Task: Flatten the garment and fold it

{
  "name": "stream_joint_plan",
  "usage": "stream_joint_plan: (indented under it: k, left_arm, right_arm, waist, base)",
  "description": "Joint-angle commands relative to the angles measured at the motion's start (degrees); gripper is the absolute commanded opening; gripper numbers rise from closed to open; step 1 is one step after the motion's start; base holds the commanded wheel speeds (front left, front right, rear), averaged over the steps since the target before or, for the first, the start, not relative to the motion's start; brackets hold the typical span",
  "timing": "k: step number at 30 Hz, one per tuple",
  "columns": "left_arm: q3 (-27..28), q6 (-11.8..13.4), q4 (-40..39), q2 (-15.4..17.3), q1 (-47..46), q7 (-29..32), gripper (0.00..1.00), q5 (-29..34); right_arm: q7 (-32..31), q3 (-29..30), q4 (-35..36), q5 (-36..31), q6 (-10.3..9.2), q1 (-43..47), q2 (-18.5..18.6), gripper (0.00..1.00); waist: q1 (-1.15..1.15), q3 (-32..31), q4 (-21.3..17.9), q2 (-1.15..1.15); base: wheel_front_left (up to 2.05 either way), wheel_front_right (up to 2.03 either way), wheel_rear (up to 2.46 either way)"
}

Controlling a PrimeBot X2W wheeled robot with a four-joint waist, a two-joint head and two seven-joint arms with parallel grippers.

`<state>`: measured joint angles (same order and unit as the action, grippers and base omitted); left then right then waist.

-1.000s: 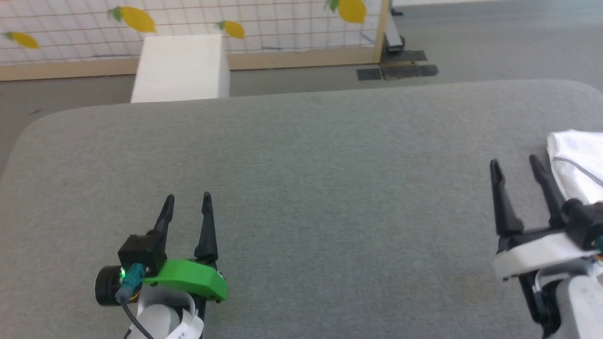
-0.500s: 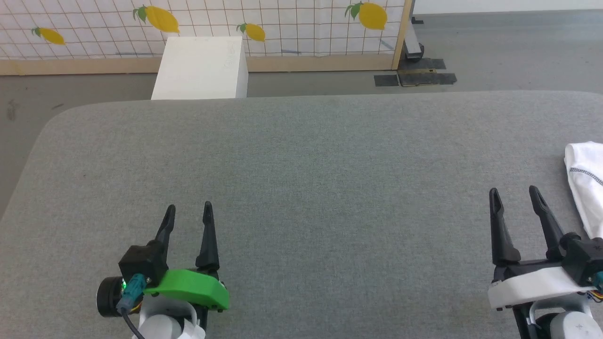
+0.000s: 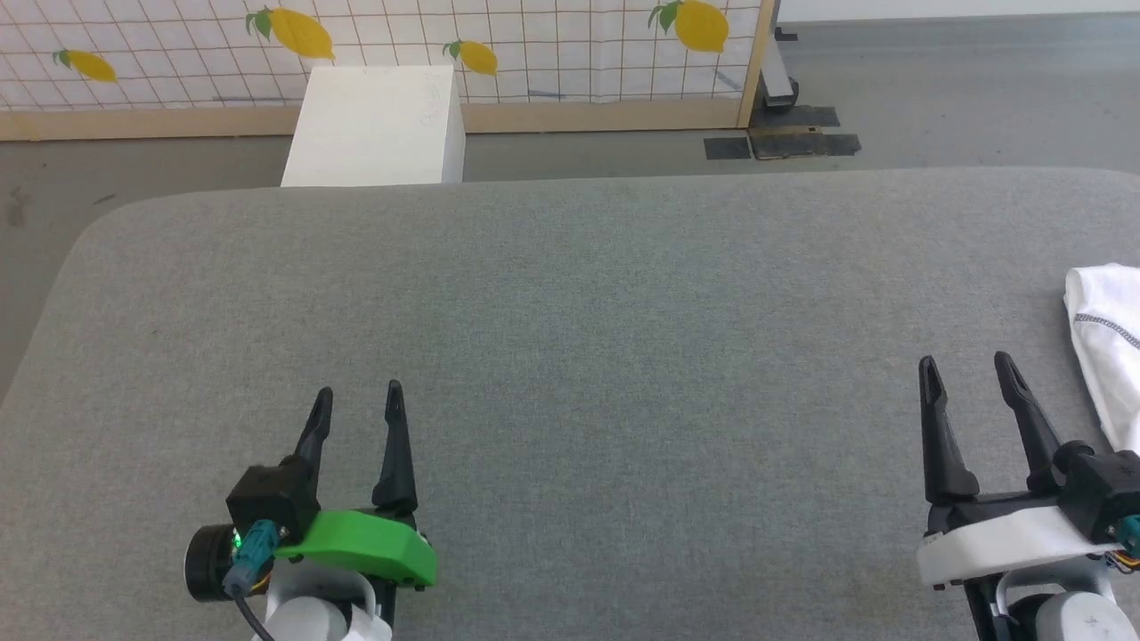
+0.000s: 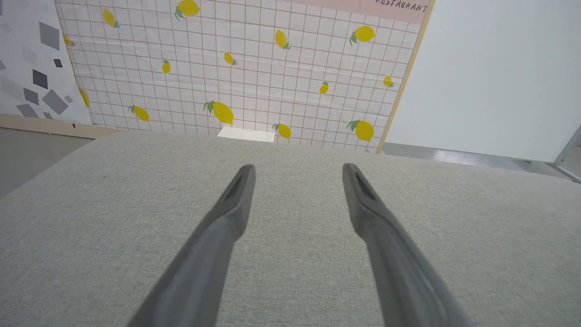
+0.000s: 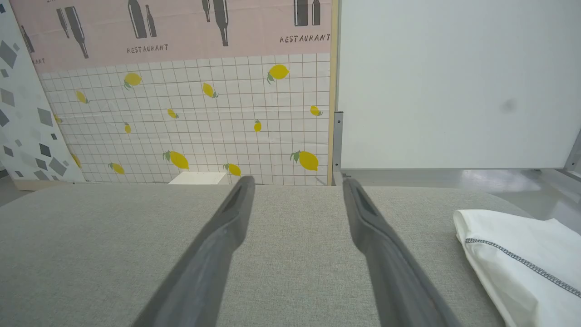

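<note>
You are looking down at a wide grey table [image 3: 570,294] covered in a woven cloth. The left gripper [image 3: 359,392] is sitting low on your left, fingers pointing away from you, its jaws standing wide apart and holding nothing. In the left wrist view, the left gripper [image 4: 298,168] is showing bare table between its two dark fingers. The right gripper [image 3: 964,361] is sitting low on your right, its jaws also spread wide and gripping nothing.

The white shirt [image 3: 1109,347] is lying folded at the table's far right edge, near the right gripper's outer finger (whether they are touching, you cannot tell from above). In the right wrist view, the right gripper [image 5: 295,179] is pointing across bare table, and the white shirt [image 5: 522,263] is lying off to its right, apart from the fingers, with a grey stitched seam [image 5: 517,259] running diagonally across the cloth.

Beyond the table, a white box [image 3: 374,125] is standing on the floor in front of a lemon-patterned panel [image 3: 534,44].
</note>
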<state>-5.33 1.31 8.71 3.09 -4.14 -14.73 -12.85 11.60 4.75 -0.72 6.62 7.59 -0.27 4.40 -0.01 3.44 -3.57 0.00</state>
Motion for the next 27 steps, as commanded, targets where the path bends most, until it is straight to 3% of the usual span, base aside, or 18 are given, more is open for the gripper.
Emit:
stream_joint_plan:
  k: [1,6,7,27]
  left_arm:
    - [-0.1,0.31,-0.22,-0.21,0.74,-0.27,1.0,-0.47]
    - [-0.23,0.5,-0.1,-0.21,0.74,-0.27,1.0,-0.92]
    - [-0.22,0.3,0.0,-0.01,0.0,0.0,0.0,-0.6]
    - [0.15,0.17,-0.64,-0.03,0.29,1.14,0.0,0.4]
  right_arm:
    - [-0.18,-0.09,0.4,-0.39,-0.1,0.65,-0.3,1.0]
    - [-0.42,-0.1,0.43,-0.43,-0.1,0.8,-0.38,1.0]
    - [-0.26,-0.01,0.11,-0.06,0.0,0.06,-0.1,0.0]
    - [-1.1,-0.33,0.05,-0.54,-0.01,0.08,-0.16,0.0]
  waist:
    - [0.01,0.0,-0.04,0.0]
    - [0.01,0.03,-0.15,0.0]
    - [0.01,0.03,-0.16,0.0]
    - [0.01,-0.24,0.12,0.0]
  base:
    - [0.0,0.0,0.0]
    - [0.0,0.0,0.0]
    - [0.0,0.0,0.0]
    - [0.0,0.0,0.0]
